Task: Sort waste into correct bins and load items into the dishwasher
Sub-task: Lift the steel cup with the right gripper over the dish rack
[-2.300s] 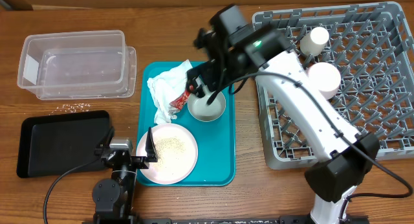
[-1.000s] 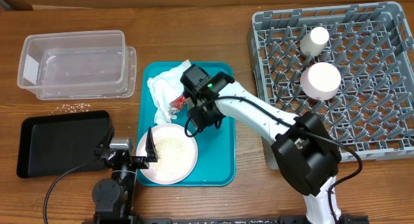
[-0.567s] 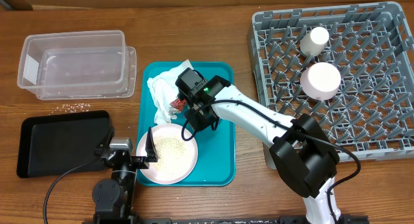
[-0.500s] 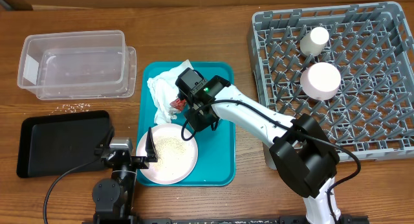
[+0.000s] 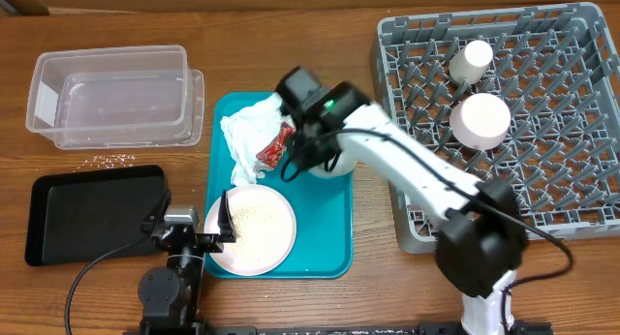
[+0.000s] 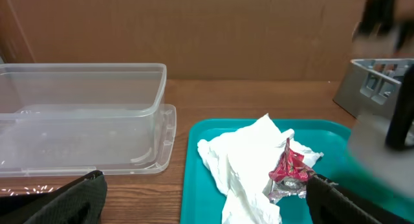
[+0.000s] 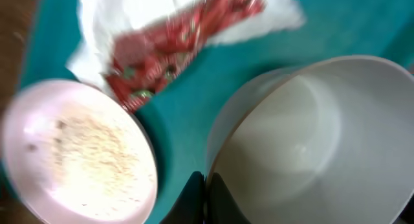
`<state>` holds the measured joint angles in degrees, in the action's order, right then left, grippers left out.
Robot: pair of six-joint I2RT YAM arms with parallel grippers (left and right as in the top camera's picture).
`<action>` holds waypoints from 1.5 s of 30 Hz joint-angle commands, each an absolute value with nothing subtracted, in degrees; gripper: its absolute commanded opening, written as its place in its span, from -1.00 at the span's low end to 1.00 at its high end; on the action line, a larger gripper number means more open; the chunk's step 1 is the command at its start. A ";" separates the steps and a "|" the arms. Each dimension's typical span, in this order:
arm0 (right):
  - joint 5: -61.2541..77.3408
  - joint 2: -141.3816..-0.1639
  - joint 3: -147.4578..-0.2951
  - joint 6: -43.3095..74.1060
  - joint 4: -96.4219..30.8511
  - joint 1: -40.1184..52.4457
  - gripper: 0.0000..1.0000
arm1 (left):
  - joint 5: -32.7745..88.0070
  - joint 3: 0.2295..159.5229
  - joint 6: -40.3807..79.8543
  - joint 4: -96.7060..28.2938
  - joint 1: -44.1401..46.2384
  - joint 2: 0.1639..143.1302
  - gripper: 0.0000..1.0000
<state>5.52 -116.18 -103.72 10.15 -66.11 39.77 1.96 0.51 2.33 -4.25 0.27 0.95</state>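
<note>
Swung up and back since a moment ago, uncovering the red foil packet (image 5: pixel 276 146) on the napkins (image 5: pixel 244 132).
Clamps the grey bowl (image 7: pixel 291 146) by its rim in the right gripper (image 7: pixel 204 185), at the teal tray (image 5: pixel 329 238). Leaves the left gripper (image 5: pixel 192 222) spread wide and empty by the pink plate (image 5: pixel 278 252) of crumbs (image 5: pixel 254 219). Blurs the packet's print past reading; hides most of the bowl from overhead.

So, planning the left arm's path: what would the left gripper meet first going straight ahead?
Most likely the clear plastic container, ahead to the left, though depth is hard to judge here.
</note>
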 commanded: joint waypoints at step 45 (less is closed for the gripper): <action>50.15 -94.52 -100.68 -6.92 -88.84 -19.62 -0.92 | 2.37 0.27 0.82 -4.29 0.03 0.34 1.00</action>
<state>34.70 -96.36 -103.72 3.60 -88.20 -16.53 1.96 0.51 2.33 -4.27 0.27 0.95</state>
